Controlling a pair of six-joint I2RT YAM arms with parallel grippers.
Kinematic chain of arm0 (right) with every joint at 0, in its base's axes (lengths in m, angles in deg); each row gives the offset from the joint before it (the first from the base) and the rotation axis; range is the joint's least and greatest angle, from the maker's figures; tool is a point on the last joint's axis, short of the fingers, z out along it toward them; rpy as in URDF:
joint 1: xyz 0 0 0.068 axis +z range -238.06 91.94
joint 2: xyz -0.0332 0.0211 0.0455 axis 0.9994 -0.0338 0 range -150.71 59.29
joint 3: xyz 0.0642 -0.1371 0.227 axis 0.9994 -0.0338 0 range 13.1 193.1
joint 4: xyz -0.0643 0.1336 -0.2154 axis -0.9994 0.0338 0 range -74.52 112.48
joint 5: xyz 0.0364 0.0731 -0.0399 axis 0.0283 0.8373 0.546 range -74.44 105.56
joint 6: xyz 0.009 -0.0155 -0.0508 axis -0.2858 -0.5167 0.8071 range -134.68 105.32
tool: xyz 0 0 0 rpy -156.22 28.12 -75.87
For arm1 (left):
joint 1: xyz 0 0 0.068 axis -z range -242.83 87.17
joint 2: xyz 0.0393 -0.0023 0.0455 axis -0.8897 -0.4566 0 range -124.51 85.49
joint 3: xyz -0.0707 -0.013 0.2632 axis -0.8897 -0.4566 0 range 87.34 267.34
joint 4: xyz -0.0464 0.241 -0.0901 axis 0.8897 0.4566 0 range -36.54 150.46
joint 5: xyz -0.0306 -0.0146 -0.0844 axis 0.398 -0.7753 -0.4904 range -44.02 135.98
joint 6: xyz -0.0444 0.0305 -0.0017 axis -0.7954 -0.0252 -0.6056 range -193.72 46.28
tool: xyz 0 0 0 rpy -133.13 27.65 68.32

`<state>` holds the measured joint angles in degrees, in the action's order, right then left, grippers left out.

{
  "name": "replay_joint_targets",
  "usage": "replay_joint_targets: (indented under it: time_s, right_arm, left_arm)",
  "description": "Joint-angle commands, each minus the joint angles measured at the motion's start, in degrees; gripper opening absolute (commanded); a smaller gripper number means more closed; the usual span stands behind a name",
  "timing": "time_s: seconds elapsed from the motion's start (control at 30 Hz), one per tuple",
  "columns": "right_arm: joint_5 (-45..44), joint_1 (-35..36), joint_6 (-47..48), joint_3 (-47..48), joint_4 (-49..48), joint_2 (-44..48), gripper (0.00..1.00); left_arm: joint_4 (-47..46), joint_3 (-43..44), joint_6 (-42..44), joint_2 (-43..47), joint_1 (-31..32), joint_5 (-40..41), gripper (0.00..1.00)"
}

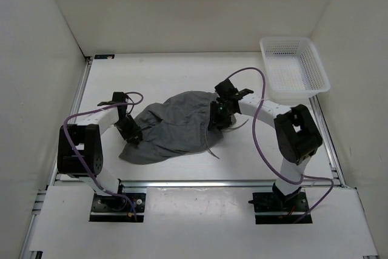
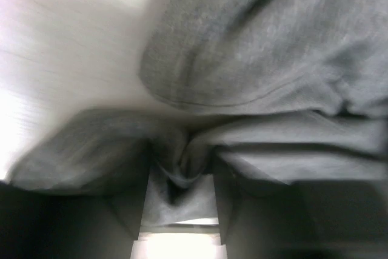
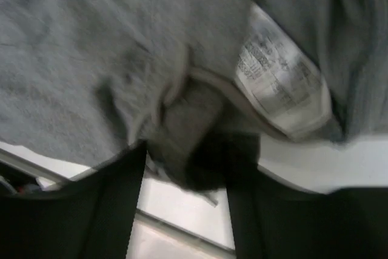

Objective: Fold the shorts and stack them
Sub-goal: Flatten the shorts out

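Two robot arms stand closest to the overhead camera, the left arm (image 1: pixel 82 147) and the right arm (image 1: pixel 296 134), and both bend inward toward a pair of grey shorts (image 1: pixel 176 128).

A white desk (image 1: pixel 182 71) with pale walls around it carries the shorts. They lie in a rumpled heap with the fabric bunched and creased rather than flat.

A white mesh basket (image 1: pixel 294 71) sits well apart from the shorts, beyond their right side in the far corner of the desk. It is tilted, with one side raised.

At the left edge of the shorts is the left hand (image 1: pixel 130 131). Its wrist camera is blurred, but a gathered fold of grey cloth shows pinched between the two dark fingers (image 2: pixel 121 222), so this hand is closed on the shorts.

At the right edge of the shorts, the right hand (image 1: pixel 219 116) is pressed into the fabric. Its wrist camera is also soft. A thick fold of the grey cloth sits between its fingers (image 3: pixel 115 210), so this hand grips the shorts as well.

A white printed care label (image 3: pixel 282 83) shows on the cloth just beside that gripped fold. Its text is too blurred to read.

A thin pale drawstring (image 1: pixel 211 148) trails from the near right edge of the shorts onto the desk.
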<state>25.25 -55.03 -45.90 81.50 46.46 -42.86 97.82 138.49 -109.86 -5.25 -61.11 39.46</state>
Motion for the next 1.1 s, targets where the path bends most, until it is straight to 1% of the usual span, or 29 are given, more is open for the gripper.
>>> replay_joint_targets:
  time_s: [0.0, 0.03, 0.07, 0.13, 0.2, 0.23, 0.3, 0.33, 0.37, 0.4, 0.43, 0.47, 0.53, 0.57, 0.6, 0.63, 0.67, 0.73, 0.77, 0.83, 0.9, 0.93, 0.97, 1.0, 1.03, 1.07]
  right_arm:
    - [1.3, -0.3, -0.3, 5.6, -2.9, -2.0, 0.36]
    - [1.3, -0.3, 0.5, 8.4, -1.5, -2.5, 0.19]
    - [0.7, -0.3, 1.7, 10.0, -0.2, -2.5, 0.00]
    - [-0.8, -0.3, 3.2, 14.5, 3.3, -0.7, 0.00]
    - [-1.7, -1.6, 6.0, 17.3, 5.6, 3.2, 0.00]
    - [-2.4, -1.6, 7.0, 18.8, 6.5, 4.7, 0.00]
    - [-3.6, -2.3, 10.4, 24.3, 10.0, 8.0, 0.00]
    - [-4.4, -2.3, 11.5, 26.6, 11.5, 8.6, 0.00]
    - [-4.9, -2.9, 12.5, 31.5, 13.1, 9.4, 0.00]
    - [-4.9, -2.9, 14.2, 33.7, 16.0, 9.4, 0.00]
    - [-5.6, -2.9, 14.9, 35.6, 17.4, 10.2, 0.00]
    - [-5.7, -2.9, 14.9, 38.4, 18.7, 11.3, 0.00]
    - [-6.2, -2.9, 15.7, 39.0, 20.9, 14.9, 0.00]
    - [-6.2, -2.9, 15.7, 38.2, 20.9, 16.7, 0.00]
    - [-6.7, -2.9, 15.7, 37.6, 20.9, 18.6, 0.00]
    - [-7.6, -2.9, 15.1, 36.7, 20.9, 22.6, 0.00]
    - [-8.1, -2.9, 15.1, 35.1, 20.9, 24.4, 0.00]
    - [-9.7, -2.9, 14.6, 33.7, 20.9, 28.6, 0.00]
    - [-11.2, -3.4, 14.6, 32.6, 20.9, 29.4, 0.00]
    - [-11.2, -4.2, 14.6, 32.1, 20.3, 29.4, 0.00]
    - [-10.6, -5.8, 15.2, 31.4, 19.1, 24.6, 0.00]
    - [-10.1, -6.8, 16.0, 31.4, 17.0, 22.4, 0.01]
    - [-10.0, -7.5, 16.0, 31.9, 16.4, 19.7, 0.08]
    - [-10.0, -8.1, 16.7, 34.5, 16.4, 13.2, 0.22]
    - [-10.7, -9.1, 16.7, 36.8, 17.3, 9.5, 0.58]
    - [-11.5, -9.7, 15.3, 39.4, 21.8, 6.0, 0.62]
  left_arm:
    - [-2.8, 0.4, 1.5, 0.9, 0.6, -1.9, 0.29]
    - [-2.8, 1.4, 2.3, 0.9, 0.6, -3.5, 0.11]
    - [-2.8, 2.2, 3.1, 1.7, 0.6, -4.5, 0.11]
    - [0.5, 6.1, 4.5, 3.6, 0.0, -4.5, 0.11]
    - [3.0, 10.0, 5.0, 7.8, 0.0, -3.8, 0.11]
    - [5.8, 14.9, 5.5, 9.3, 0.0, -3.1, 0.11]
    - [8.5, 20.6, 6.3, 12.6, 0.0, -3.1, 0.11]
    - [9.9, 26.8, 7.0, 13.5, 0.0, -2.6, 0.11]
    - [11.3, 30.0, 7.7, 14.1, 0.0, -2.6, 0.11]
    - [14.1, 33.3, 7.7, 14.7, 0.0, -2.0, 0.11]
    - [15.7, 39.7, 8.4, 15.3, 0.0, -1.4, 0.11]
    - [17.3, 42.7, 9.1, 15.3, 0.0, -0.8, 0.11]
    - [22.1, 48.2, 9.1, 16.5, 0.0, -0.1, 0.11]
    - [23.5, 52.8, 9.9, 17.1, 0.0, 0.7, 0.11]
    - [24.3, 54.4, 9.9, 18.7, 0.0, 0.7, 0.11]
    - [25.2, 55.5, 9.9, 20.1, 1.4, 2.1, 0.11]
    - [25.3, 55.0, 9.3, 21.6, 2.2, 4.3, 0.11]
    - [24.6, 52.9, 8.4, 24.6, 2.2, 2.9, 0.11]
    - [23.4, 50.6, 7.7, 25.3, 2.2, 1.4, 0.11]
    - [20.8, 47.6, 7.7, 25.3, 2.2, -0.7, 0.11]
    - [17.4, 44.4, 7.1, 23.4, 2.2, -2.9, 0.11]
    - [16.3, 43.8, 7.1, 20.4, 2.2, -3.4, 0.33]
    - [15.2, 43.1, 7.1, 18.5, 2.2, -3.4, 0.61]
    - [14.6, 43.1, 7.8, 16.3, 2.2, -4.1, 0.85]
    - [15.1, 43.8, 8.4, 11.5, 2.2, -4.6, 0.98]
    - [16.6, 44.9, 8.4, 9.1, 2.2, -4.6, 1.00]
